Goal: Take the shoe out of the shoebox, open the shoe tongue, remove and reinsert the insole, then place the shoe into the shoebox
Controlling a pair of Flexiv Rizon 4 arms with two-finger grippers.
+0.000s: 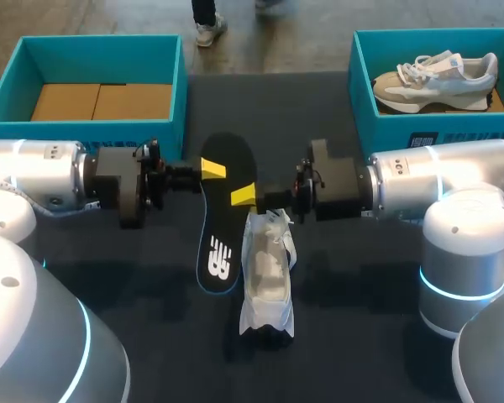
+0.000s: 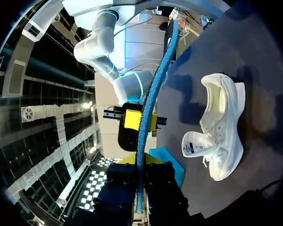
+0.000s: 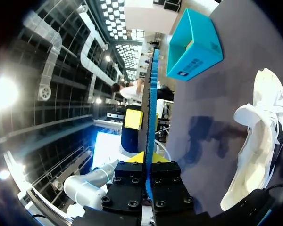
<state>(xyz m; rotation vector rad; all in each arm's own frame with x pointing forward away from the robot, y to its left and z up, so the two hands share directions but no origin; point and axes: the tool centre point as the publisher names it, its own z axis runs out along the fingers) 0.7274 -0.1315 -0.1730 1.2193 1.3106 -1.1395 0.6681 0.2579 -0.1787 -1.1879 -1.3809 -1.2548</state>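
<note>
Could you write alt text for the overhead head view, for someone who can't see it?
Two robot arms pinch a black insole between them above a dark table, the left arm's fingers and right arm's fingers gripping it from opposite sides. A white shoe lies beside it; at the back, the right teal shoebox holds a grey sneaker.

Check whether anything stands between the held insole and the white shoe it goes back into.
Nothing visible does. The insole, gripped by the left gripper and right gripper, is right beside the white shoe, with only bare table between.
</note>
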